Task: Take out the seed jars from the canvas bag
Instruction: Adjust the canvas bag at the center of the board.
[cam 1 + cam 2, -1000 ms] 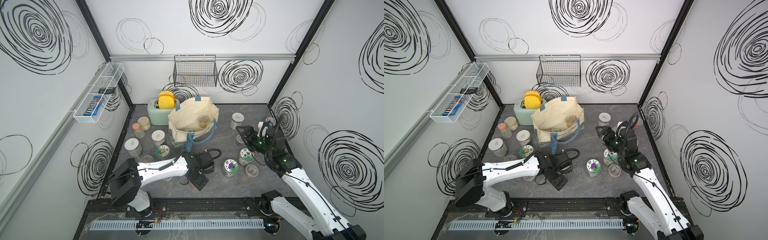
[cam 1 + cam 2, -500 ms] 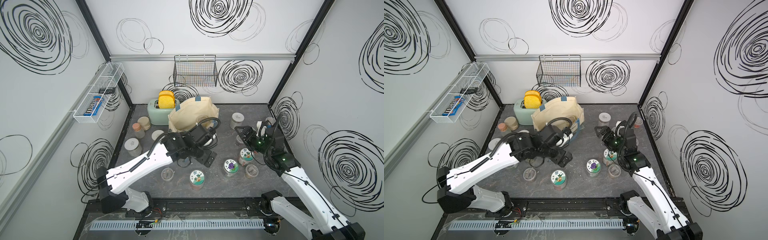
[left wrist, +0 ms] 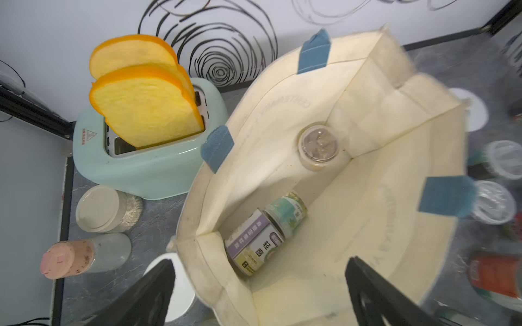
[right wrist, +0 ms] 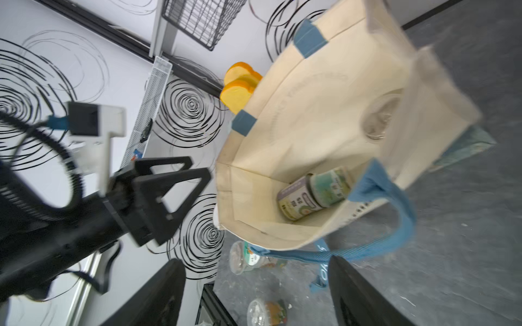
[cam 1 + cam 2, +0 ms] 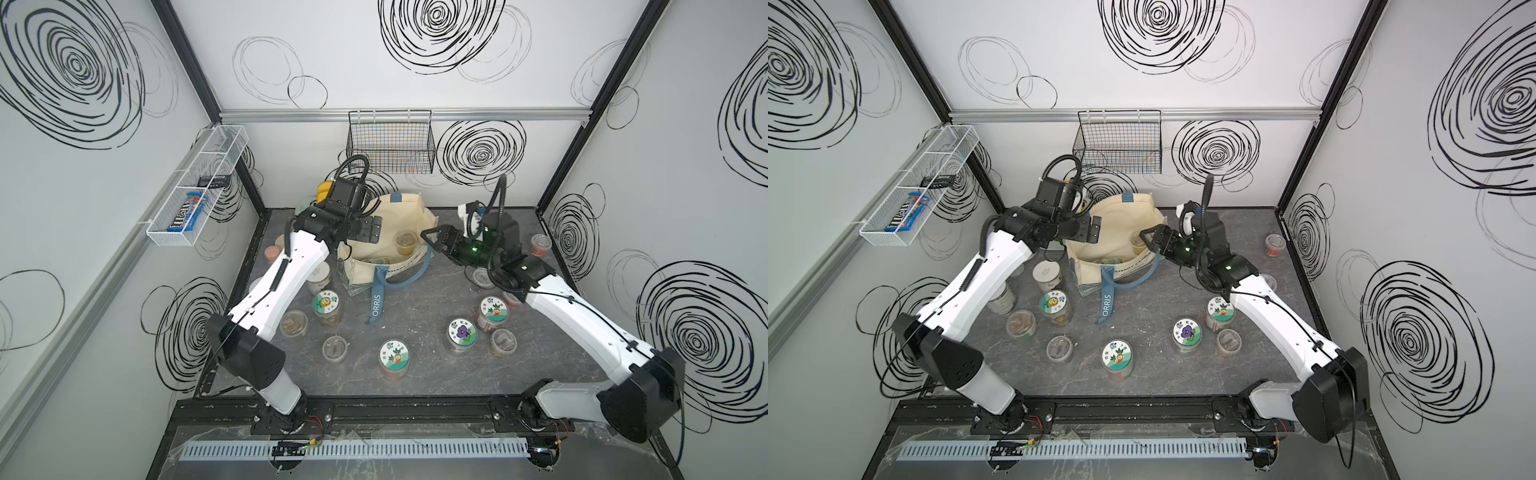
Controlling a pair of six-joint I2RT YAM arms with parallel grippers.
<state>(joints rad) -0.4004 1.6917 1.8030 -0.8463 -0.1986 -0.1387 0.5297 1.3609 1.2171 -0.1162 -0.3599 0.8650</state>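
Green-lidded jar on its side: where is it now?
The green-lidded jar lies on the floor of the canvas bag, by its front wall in the left wrist view, apart from the upright clear-lidded jar.

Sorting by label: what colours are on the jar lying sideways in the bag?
The lying jar is labelled purple and pale green; clearest in left wrist view.

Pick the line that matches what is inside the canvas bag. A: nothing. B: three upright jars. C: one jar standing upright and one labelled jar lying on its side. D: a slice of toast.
C: the left wrist view looks into the canvas bag and shows a clear-lidded jar standing upright and a labelled jar lying on its side.
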